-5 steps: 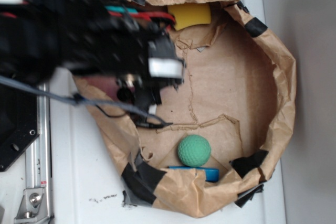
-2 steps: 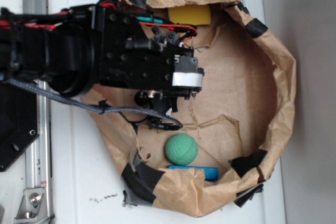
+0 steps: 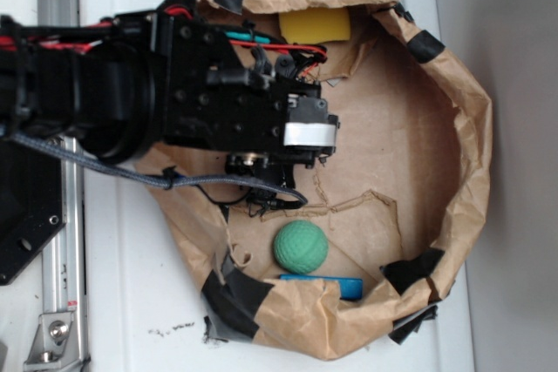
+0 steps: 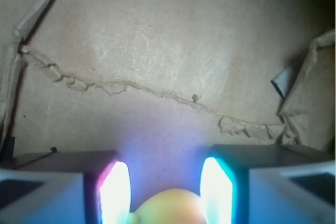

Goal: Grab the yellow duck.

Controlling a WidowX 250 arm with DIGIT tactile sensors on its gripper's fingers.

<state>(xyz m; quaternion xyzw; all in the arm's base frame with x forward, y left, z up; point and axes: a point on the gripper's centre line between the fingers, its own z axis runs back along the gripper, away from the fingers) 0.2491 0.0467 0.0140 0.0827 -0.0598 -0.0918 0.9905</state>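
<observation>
While the arm (image 3: 157, 84) hangs over the paper nest's (image 3: 471, 128) left side, the gripper (image 4: 165, 195) stands narrowly open, the yellow duck (image 4: 170, 207) between its fingers (image 4: 114, 192); contact unclear. A green ball (image 3: 301, 246) lies near the bottom edge.

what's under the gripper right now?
Wrist view: a rounded yellow top, likely the yellow duck, sits between the open fingers of the gripper, brown paper beyond. Exterior view: the arm covers the duck entirely.
</observation>
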